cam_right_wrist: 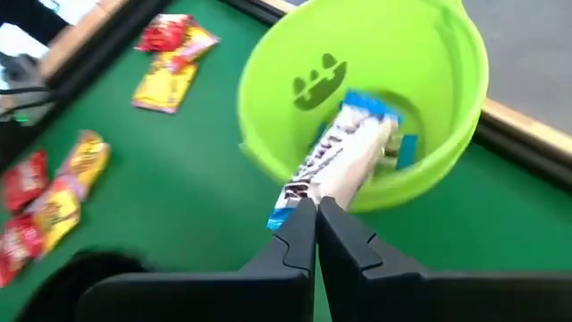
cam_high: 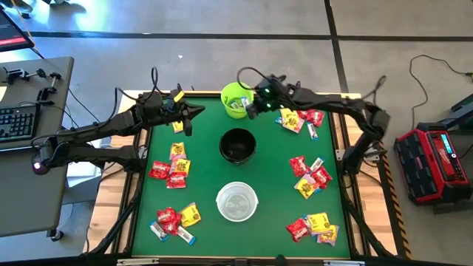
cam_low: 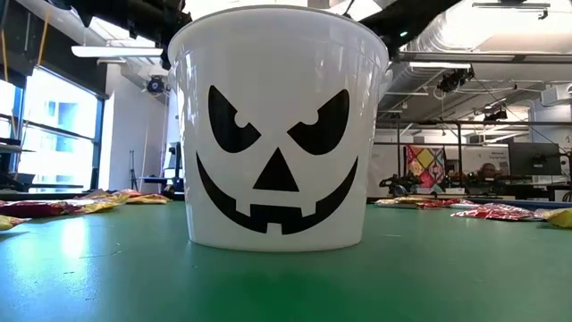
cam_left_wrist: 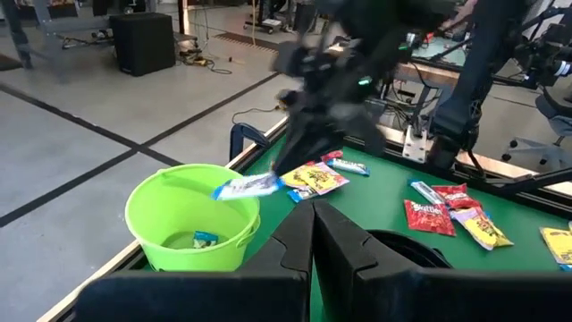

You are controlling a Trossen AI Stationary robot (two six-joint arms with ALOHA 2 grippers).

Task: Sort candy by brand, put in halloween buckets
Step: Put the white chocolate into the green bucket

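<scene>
While both arms reach over the far end of the green worktop (cam_high: 273, 177), three buckets stand in a line down its middle: a lime green bucket (cam_high: 236, 100) at the far edge, a black bucket (cam_high: 238, 145), then a white jack-o'-lantern bucket (cam_high: 236, 202). Six loose clusters of candy lie about, three on each side; the left near cluster (cam_high: 176, 222) mixes red, yellow and blue-white packets. The left tool (cam_high: 194, 112) hangs shut and empty just left of the green bucket. The right tool (cam_right_wrist: 316, 207) is pinched shut on one end of a blue-white candy packet (cam_right_wrist: 344, 148), held over the green bucket's rim, with another blue packet already inside. A red case (cam_high: 432, 162) sits on the floor to the right.
</scene>
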